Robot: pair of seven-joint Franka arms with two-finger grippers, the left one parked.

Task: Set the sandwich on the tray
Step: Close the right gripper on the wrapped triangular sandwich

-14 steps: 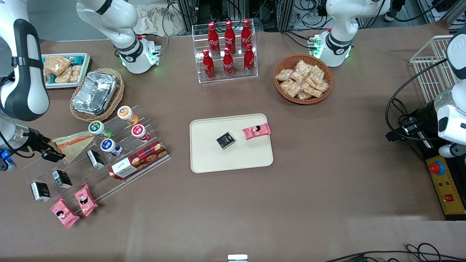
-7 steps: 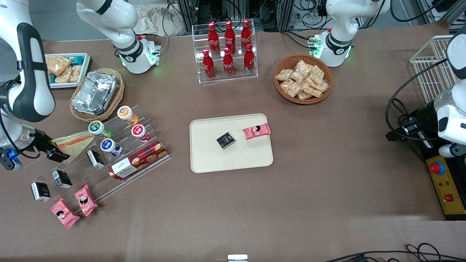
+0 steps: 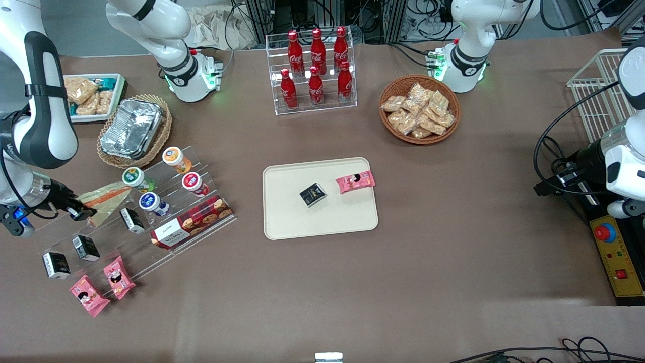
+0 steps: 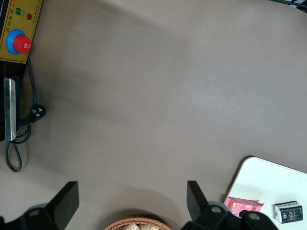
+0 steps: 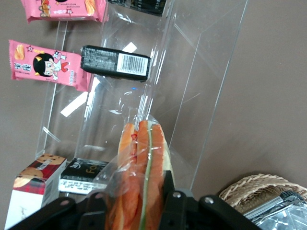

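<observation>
One end effector [image 3: 83, 214] clamps sandwich [image 3: 103, 200] over clear rack [image 3: 136, 227]; wedge tip aims toward tray [image 3: 287, 227].

bottles [image 3: 316, 65]: white Coca-Cola script on red | black box [image 5: 115, 62]: barcode label, digits unreadable | cookie box [image 3: 191, 222]: white panel with dark lettering, unreadable | cups [image 3: 151, 202]: lid print unreadable | pincer [image 5: 136, 203]: unmarked

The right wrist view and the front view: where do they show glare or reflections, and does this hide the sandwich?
Right wrist view: white highlights lie on the clear acrylic rack and on the wrap of the sandwich, yet its orange and green filling stays plain between the fingers of the gripper. Front view: even light, with glints on the foil container, the clear rack edges and the red bottles; the sandwich stays readable.
</observation>
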